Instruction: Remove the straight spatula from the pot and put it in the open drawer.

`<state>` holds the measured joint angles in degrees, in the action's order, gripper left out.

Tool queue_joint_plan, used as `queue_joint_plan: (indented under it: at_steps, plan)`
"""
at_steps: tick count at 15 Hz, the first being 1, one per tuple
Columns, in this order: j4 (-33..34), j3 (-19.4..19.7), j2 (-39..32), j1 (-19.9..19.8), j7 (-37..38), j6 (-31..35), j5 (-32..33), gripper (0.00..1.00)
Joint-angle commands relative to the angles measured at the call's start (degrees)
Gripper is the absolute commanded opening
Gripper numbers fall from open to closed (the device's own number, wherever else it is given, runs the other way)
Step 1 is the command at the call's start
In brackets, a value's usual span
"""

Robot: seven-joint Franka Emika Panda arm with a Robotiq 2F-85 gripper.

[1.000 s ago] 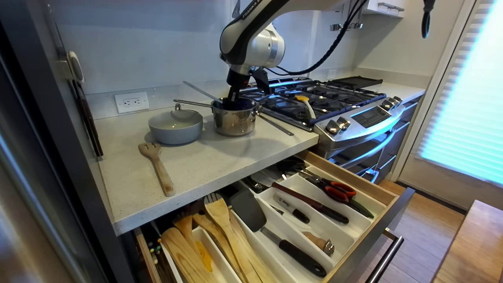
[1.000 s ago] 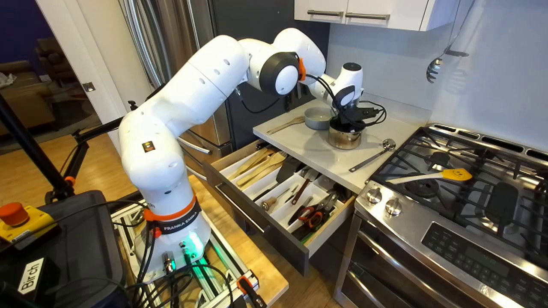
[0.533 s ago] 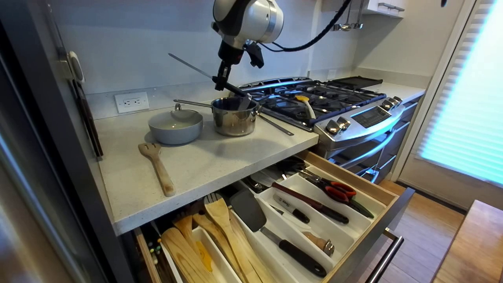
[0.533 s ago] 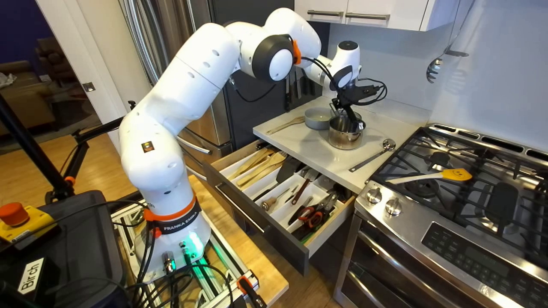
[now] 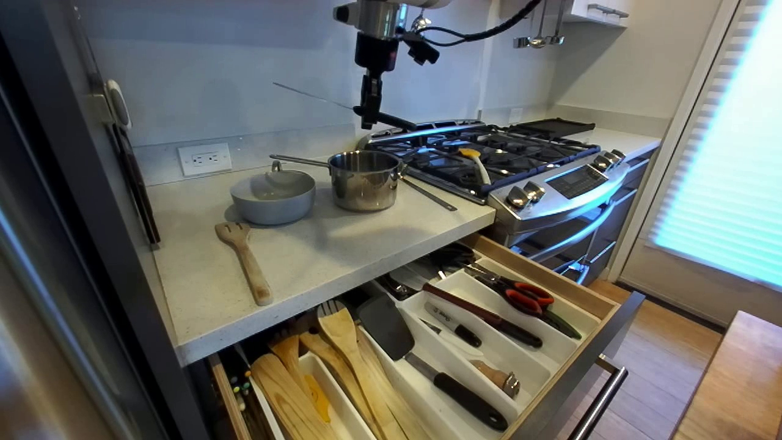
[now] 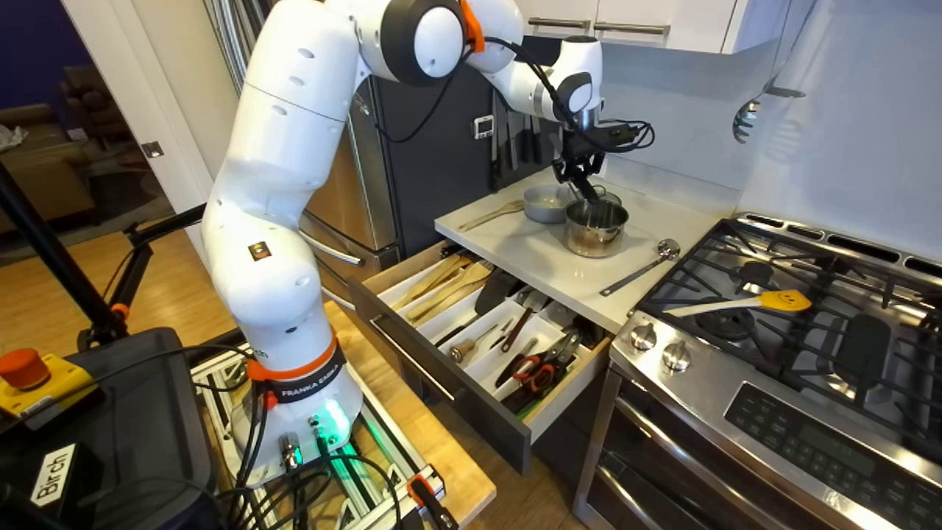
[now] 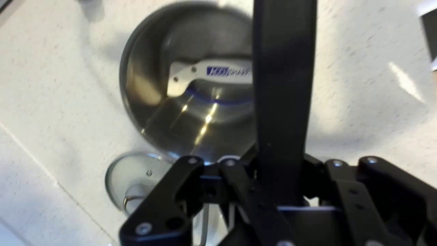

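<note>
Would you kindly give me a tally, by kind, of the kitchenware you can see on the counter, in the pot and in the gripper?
Pots and pans: 2 (steel pot, grey pan)
Lids: 1 (round lid)
Spatulas: 2 (straight spatula in the gripper, wooden spatula)
Spoons: 1 (steel spoon)
Other tools: 1 (white tool inside the steel pot)
Total: 7

The white arm point(image 6: 291, 118) stands up from its base point(image 6: 294, 412), bends at a high elbow point(image 6: 434, 40) and reaches out to the wrist point(image 6: 579, 85), aimed nearly straight down. Below it the jaws look clamped in a grip, though their tips are dark and blurred in the wrist view.
</note>
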<state>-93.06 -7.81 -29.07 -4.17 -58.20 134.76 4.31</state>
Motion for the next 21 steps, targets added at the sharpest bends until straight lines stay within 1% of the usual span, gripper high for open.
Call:
queue_joint_plan:
  at_steps: [1, 3, 5, 8, 10, 11, 13, 15, 17, 19, 20, 21]
  plan:
    - [-14.05, 3.19, 11.4, 1.22, 5.69, -6.42, 2.37, 0.02]
    - [-20.05, 3.06, 15.42, 1.29, 7.5, -9.43, 1.23, 0.02]
    - [-26.38, 2.86, 18.94, 1.63, 11.1, -10.06, -0.08, 0.02]
    - [-36.55, 3.16, 23.21, 2.34, 17.54, -7.81, -0.37, 0.02]
    - [-43.29, 3.32, 25.85, 2.27, 19.66, -6.09, -1.22, 0.02]
    - [-46.69, 3.46, 26.77, 2.21, 20.57, -4.29, -1.76, 0.02]
    - [-53.82, 4.31, 27.53, 1.97, 22.97, 2.28, -1.95, 0.02]
    - [-59.4, 5.14, 26.92, 1.71, 23.4, 7.56, -2.76, 0.02]
    - [-63.67, 5.71, 24.37, 1.32, 23.15, 14.02, -5.29, 0.02]
    - [-67.07, 5.21, 23.11, 0.63, 20.85, 19.82, -11.7, 0.02]
    - [-64.26, 4.21, 19.46, 0.13, 19.14, 20.76, -16.53, 0.02]
    - [-65.44, 3.44, 19.09, -0.39, 18.35, 22.64, -19.52, 0.02]
